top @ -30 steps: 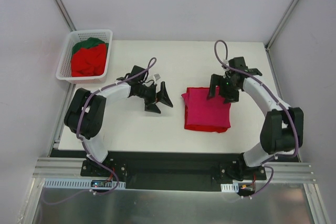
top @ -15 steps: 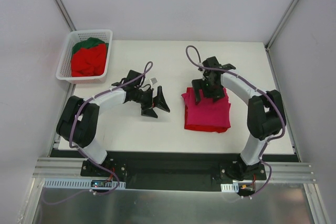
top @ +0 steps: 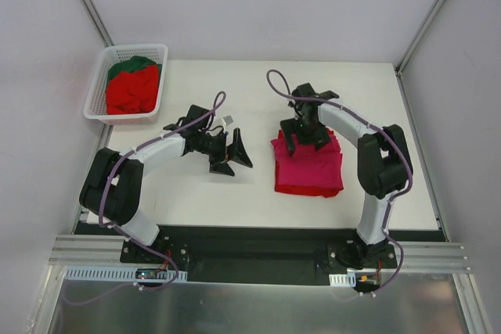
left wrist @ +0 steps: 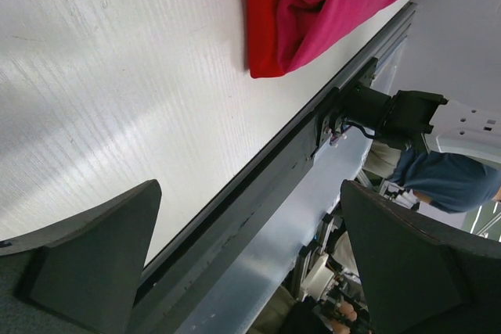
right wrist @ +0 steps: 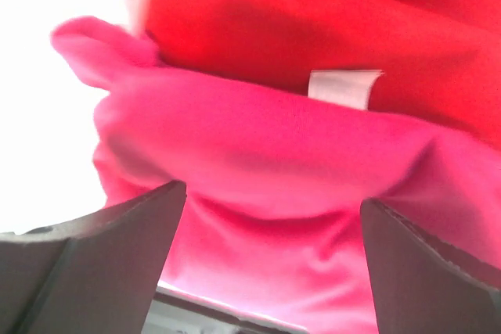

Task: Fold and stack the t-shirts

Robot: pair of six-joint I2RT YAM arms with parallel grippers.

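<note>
Magenta t-shirt lies folded atop a red t-shirt on the bench, likely limp and light (layers may slide), so pinch a doubled edge; right jaws gape over its far edge, left jaws apart, empty, nearby.

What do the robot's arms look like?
The left arm and right arm are white tubes joined by bulky black joints, with a purple cable looping along each. The left end effector and right end effector each carry two black wedge-shaped fingers.
</note>
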